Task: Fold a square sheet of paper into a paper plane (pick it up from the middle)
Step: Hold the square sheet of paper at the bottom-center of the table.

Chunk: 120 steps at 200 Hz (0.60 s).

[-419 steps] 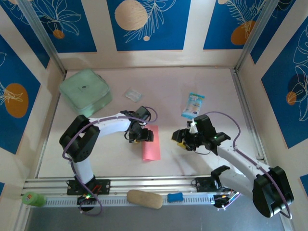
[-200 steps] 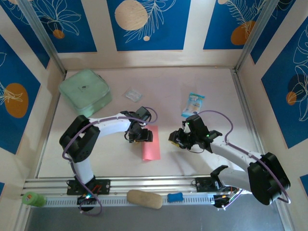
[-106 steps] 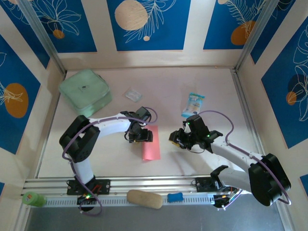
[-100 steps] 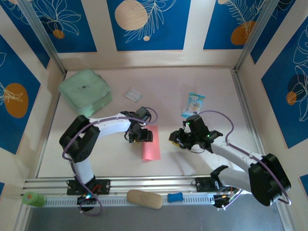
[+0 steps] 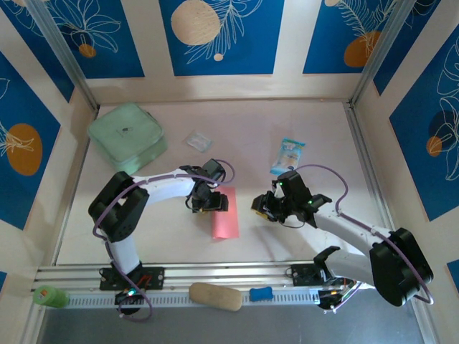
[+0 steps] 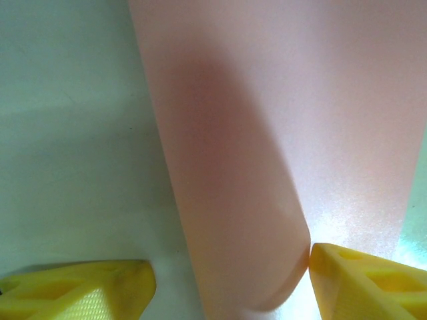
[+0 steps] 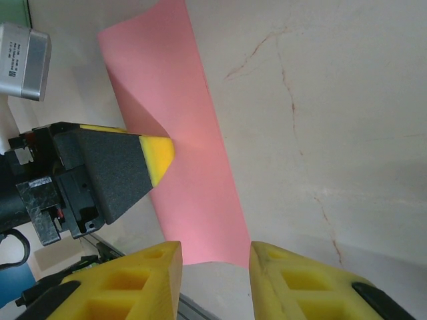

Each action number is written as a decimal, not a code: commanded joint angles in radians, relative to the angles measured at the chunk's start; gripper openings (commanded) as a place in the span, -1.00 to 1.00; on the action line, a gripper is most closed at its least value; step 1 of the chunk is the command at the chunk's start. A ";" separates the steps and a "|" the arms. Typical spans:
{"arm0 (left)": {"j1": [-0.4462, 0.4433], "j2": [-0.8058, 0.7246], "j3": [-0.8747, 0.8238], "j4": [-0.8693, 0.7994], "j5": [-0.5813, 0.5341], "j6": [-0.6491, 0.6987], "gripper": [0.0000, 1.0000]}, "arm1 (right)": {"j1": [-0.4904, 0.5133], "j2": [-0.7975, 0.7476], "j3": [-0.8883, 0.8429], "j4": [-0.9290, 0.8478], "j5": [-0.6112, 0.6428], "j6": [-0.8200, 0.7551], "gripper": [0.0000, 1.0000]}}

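The salmon-pink paper [image 5: 225,213] lies on the table as a narrow strip, folded over lengthwise, with no plane shape to it. My left gripper [image 5: 209,203] is down at the strip's upper left edge. In the left wrist view the paper's [image 6: 267,133] rounded fold bulges between the open yellow fingers of that gripper [image 6: 227,283]; the right one touches it, the left one stands apart. My right gripper [image 5: 260,208] hovers open just right of the strip. In the right wrist view the paper [image 7: 197,193] lies beyond this gripper [image 7: 215,267], with the left gripper's yellow fingertip [image 7: 159,155] on it.
A mint-green pouch [image 5: 128,136] sits at the back left, a small clear wrapper [image 5: 199,140] behind the left arm, and a blue-and-white snack packet [image 5: 288,156] behind the right arm. A tan block [image 5: 215,296] and a blue piece [image 5: 261,293] rest on the front rail.
Two seconds ago the right gripper was a little further right; it has shifted left towards the paper and held still since. The left gripper and paper have not moved.
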 commanded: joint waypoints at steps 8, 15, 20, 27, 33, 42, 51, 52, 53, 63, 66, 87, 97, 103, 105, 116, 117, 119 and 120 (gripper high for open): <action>0.001 0.114 -0.065 0.071 -0.062 0.005 0.43 | 0.015 0.039 0.013 0.040 -0.040 -0.001 -0.42; 0.001 0.115 -0.065 0.072 -0.062 0.005 0.43 | 0.021 0.052 0.021 0.045 -0.036 -0.002 -0.46; 0.001 0.115 -0.065 0.072 -0.062 0.005 0.43 | 0.027 0.061 0.025 0.049 -0.034 -0.002 -0.54; 0.001 0.113 -0.065 0.069 -0.063 0.005 0.43 | 0.033 0.075 0.031 0.058 -0.032 -0.002 -0.60; 0.001 0.112 -0.065 0.070 -0.065 0.005 0.43 | 0.039 0.089 0.037 0.067 -0.032 -0.002 -0.64; 0.001 0.112 -0.065 0.068 -0.066 0.005 0.43 | 0.047 0.110 0.045 0.080 -0.029 -0.001 -0.71; 0.000 0.112 -0.065 0.069 -0.065 0.003 0.43 | 0.058 0.133 0.054 0.092 -0.019 0.000 -0.73; 0.000 0.112 -0.065 0.070 -0.065 0.003 0.43 | 0.059 0.137 0.056 0.094 -0.017 -0.001 -0.73; 0.000 0.112 -0.065 0.070 -0.065 0.003 0.43 | 0.060 0.140 0.056 0.095 -0.017 -0.001 -0.73; 0.001 0.112 -0.065 0.071 -0.064 0.003 0.43 | 0.071 0.168 0.067 0.112 -0.012 0.001 -0.78; 0.001 0.112 -0.065 0.072 -0.063 0.003 0.43 | 0.074 0.178 0.070 0.117 -0.011 0.002 -0.79; 0.002 0.112 -0.067 0.073 -0.065 0.003 0.43 | 0.094 0.241 0.087 0.167 -0.013 0.012 -0.88; 0.001 0.115 -0.065 0.073 -0.064 0.003 0.43 | 0.105 0.269 0.095 0.191 -0.018 0.013 -0.93; 0.001 0.117 -0.066 0.073 -0.063 0.003 0.43 | 0.110 0.284 0.098 0.203 -0.017 0.014 -0.95; 0.001 0.117 -0.065 0.073 -0.063 0.003 0.43 | 0.113 0.290 0.101 0.207 -0.016 0.015 -0.96; 0.000 0.116 -0.065 0.075 -0.063 0.003 0.43 | 0.118 0.319 0.113 0.221 -0.021 0.020 -1.00; 0.000 0.117 -0.065 0.075 -0.063 0.003 0.43 | 0.119 0.322 0.115 0.223 -0.021 0.019 -1.00; 0.000 0.117 -0.065 0.075 -0.063 0.002 0.43 | 0.121 0.327 0.117 0.226 -0.023 0.019 -1.00; 0.000 0.117 -0.065 0.075 -0.063 0.003 0.43 | 0.121 0.330 0.118 0.228 -0.024 0.019 -1.00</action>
